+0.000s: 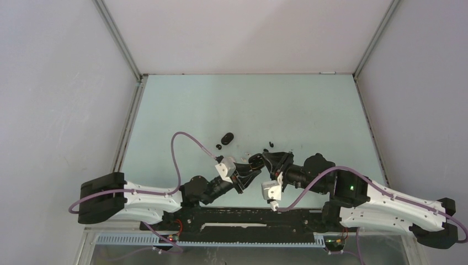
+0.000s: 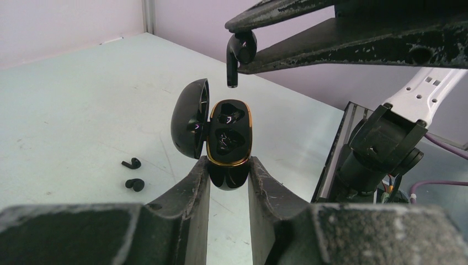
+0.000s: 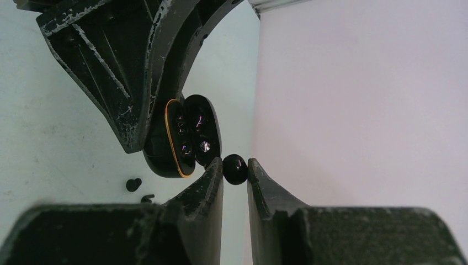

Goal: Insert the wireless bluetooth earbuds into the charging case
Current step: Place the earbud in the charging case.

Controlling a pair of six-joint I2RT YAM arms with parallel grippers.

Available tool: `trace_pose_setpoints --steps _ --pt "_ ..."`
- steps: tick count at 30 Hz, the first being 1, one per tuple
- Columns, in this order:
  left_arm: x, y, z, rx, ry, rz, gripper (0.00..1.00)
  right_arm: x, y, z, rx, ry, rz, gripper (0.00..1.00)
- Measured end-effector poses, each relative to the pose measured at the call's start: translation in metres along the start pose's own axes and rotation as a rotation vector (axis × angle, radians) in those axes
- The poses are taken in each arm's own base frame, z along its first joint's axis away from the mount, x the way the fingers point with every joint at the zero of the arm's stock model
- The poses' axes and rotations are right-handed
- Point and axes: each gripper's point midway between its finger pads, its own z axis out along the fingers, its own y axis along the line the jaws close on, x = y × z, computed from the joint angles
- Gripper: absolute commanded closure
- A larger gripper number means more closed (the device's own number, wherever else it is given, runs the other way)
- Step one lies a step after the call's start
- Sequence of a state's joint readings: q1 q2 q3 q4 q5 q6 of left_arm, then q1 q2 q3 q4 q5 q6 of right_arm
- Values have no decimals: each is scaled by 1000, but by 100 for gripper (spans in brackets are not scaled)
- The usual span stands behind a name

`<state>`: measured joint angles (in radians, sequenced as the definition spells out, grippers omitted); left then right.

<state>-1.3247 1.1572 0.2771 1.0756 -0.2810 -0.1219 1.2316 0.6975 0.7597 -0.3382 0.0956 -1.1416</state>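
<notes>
My left gripper is shut on the lower end of a black charging case with a gold rim, held up off the table. Its lid stands open to the left, and both inner wells show. Just above the case hangs a black earbud, stem pointing down, with my right gripper shut on it. In the right wrist view the earbud sits between the fingertips, right beside the open case. From above, both grippers meet near the case.
Two loose black earbuds lie on the pale table behind the case. A second black oval case rests farther back, with small dark bits nearby. White walls enclose the table; the right arm's base stands close on the right.
</notes>
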Motion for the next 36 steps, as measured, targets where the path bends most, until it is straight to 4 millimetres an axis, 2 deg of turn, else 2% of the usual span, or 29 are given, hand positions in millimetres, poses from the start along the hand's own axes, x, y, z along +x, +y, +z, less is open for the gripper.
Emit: trace_pose_setpoints --steps 9,36 --pt "-6 -1 0 3 -19 -6 100 0 1 1 -5 2 -17 100" --pt "-5 -4 -1 18 -14 -7 100 4 12 3 -53 21 -40 100"
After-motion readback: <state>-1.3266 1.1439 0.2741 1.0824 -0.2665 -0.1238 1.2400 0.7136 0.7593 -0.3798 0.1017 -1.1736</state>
